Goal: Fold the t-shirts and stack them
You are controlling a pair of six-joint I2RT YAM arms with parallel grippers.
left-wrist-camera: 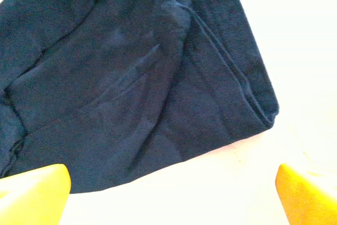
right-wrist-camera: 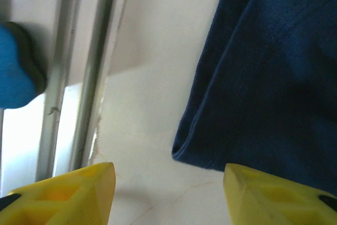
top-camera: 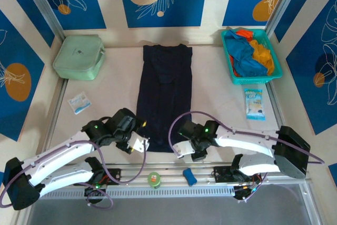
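Note:
A dark navy t-shirt point(top-camera: 163, 90) lies folded into a long strip down the middle of the table. Its near hem fills the left wrist view point(left-wrist-camera: 131, 77) and its near right corner shows in the right wrist view point(right-wrist-camera: 263, 88). My left gripper point(top-camera: 141, 142) hovers open at the shirt's near left corner, yellow fingertips point(left-wrist-camera: 31, 193) wide apart with nothing between them. My right gripper point(top-camera: 181, 148) stands open at the near right corner, its fingertips point(right-wrist-camera: 68, 193) straddling bare table beside the hem. Bright blue and orange t-shirts point(top-camera: 251, 54) are heaped in the basket.
A teal basket point(top-camera: 274, 75) sits at the back right and a pale green box point(top-camera: 79, 56) at the back left. Small packets lie on the table point(top-camera: 79, 102) point(top-camera: 254, 104). A green tape roll point(top-camera: 154, 179) and a blue object point(top-camera: 189, 176) rest on the front rail.

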